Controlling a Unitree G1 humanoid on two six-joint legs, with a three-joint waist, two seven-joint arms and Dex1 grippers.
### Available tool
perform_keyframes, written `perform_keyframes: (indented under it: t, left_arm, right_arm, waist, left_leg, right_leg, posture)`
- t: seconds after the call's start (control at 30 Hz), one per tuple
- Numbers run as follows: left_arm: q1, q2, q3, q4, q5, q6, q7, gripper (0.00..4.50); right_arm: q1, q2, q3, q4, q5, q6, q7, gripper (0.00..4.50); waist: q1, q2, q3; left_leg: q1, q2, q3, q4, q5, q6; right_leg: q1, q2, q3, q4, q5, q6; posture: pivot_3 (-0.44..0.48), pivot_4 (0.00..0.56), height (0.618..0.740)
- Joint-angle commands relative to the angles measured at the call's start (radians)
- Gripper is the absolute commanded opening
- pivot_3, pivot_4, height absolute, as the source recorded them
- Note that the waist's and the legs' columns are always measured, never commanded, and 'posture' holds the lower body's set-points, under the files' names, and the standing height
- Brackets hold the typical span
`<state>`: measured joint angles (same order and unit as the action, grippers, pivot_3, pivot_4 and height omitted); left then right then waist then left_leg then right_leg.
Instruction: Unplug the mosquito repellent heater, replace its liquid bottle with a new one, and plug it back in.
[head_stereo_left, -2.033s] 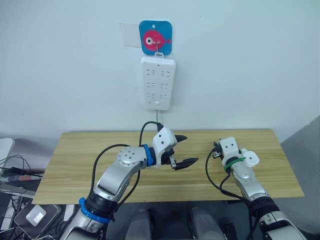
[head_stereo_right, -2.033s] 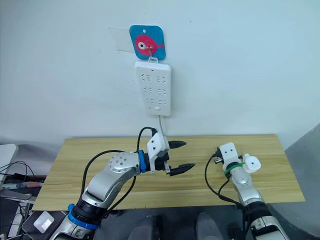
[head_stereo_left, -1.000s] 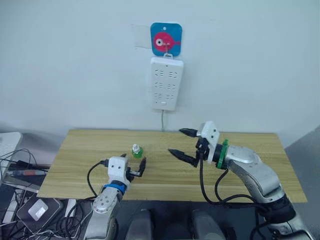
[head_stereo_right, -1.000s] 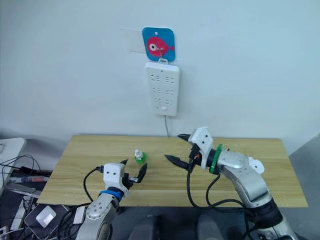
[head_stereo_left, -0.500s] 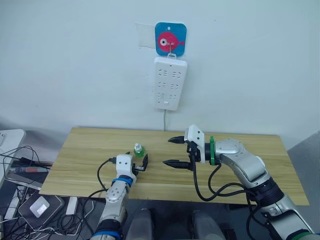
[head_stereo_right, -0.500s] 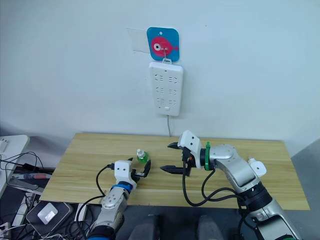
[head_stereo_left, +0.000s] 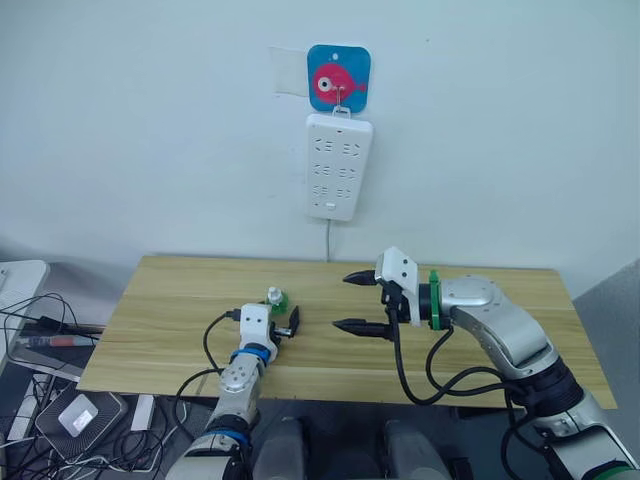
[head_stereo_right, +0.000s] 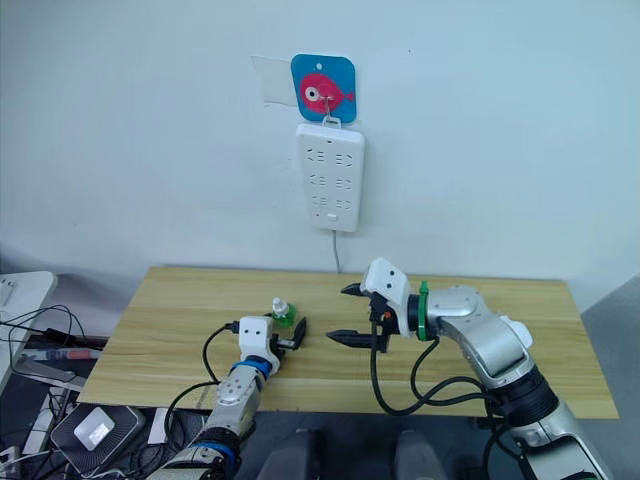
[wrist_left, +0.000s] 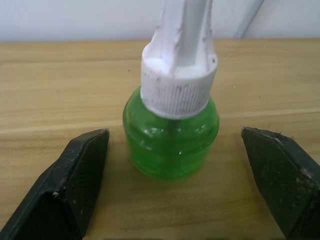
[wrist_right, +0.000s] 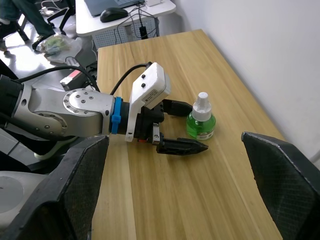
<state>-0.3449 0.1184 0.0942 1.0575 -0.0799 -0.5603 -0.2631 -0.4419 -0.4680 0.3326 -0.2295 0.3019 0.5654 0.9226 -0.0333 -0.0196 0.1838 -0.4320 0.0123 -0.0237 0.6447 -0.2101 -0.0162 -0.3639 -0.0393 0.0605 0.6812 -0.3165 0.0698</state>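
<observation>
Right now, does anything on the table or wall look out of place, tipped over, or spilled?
Nothing stands out. The green bottle stands upright on the table, dry around it, between the open fingers of the left claw. The power strip hangs straight on the wall.

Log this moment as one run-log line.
left tool: open, straddling green liquid bottle, not gripping | right tool: open, above table, empty | power strip: on wall, sockets empty

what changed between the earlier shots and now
The left gripper dropped from mid-table to the green bottle, open jaws now either side of it, not gripping. The right gripper swung in over the table, open. Bottle upright and power strip unchanged.
</observation>
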Motion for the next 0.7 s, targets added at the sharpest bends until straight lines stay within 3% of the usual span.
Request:
perform_keyframes:
  t: [0.03,0.3,0.4,0.57,0.7]
  left_arm:
    - [-0.040,0.014,0.016,0.033,0.009,-0.032,0.019,4.50]
    - [-0.058,0.014,0.024,0.072,0.010,-0.043,0.021,4.50]
    - [-0.051,0.011,0.022,0.075,0.012,-0.050,0.017,3.90]
    - [-0.047,0.011,0.023,0.070,0.009,-0.050,0.011,2.31]
    - [-0.052,0.019,0.024,0.063,0.009,-0.051,0.009,2.20]
  right_arm:
    - [0.002,-0.005,-0.038,-0.055,0.035,0.027,-0.004,4.44]
    - [-0.002,-0.010,-0.055,-0.081,0.055,0.064,-0.016,4.44]
    - [-0.002,-0.008,-0.060,-0.083,0.057,0.071,-0.020,4.50]
    - [0.003,-0.005,-0.059,-0.083,0.056,0.074,-0.019,4.50]
    - [0.015,-0.010,-0.055,-0.091,0.055,0.077,-0.016,4.50]
  waist:
    - [0.000,0.000,0.000]
    - [-0.002,0.000,0.000]
    - [-0.002,0.000,0.000]
    - [-0.002,0.000,0.000]
    - [-0.002,0.000,0.000]
  left_leg:
    - [0.000,0.000,0.000,0.000,0.000,0.000]
    - [0.000,0.000,0.000,0.000,0.000,0.000]
    - [0.000,0.000,0.000,0.000,0.000,0.000]
    - [0.000,0.000,0.000,0.000,0.000,0.000]
    - [0.000,0.000,0.000,0.000,0.000,0.000]
  right_leg:
    - [0.000,0.000,0.000,0.000,0.000,0.000]
    - [0.000,0.000,0.000,0.000,0.000,0.000]
    - [0.000,0.000,0.000,0.000,0.000,0.000]
    - [0.000,0.000,0.000,0.000,0.000,0.000]
    - [0.000,0.000,0.000,0.000,0.000,0.000]
  posture:
    - [-0.060,0.154,0.740]
    - [-0.068,0.153,0.740]
    - [-0.067,0.152,0.740]
    - [-0.063,0.154,0.740]
    - [-0.063,0.155,0.740]
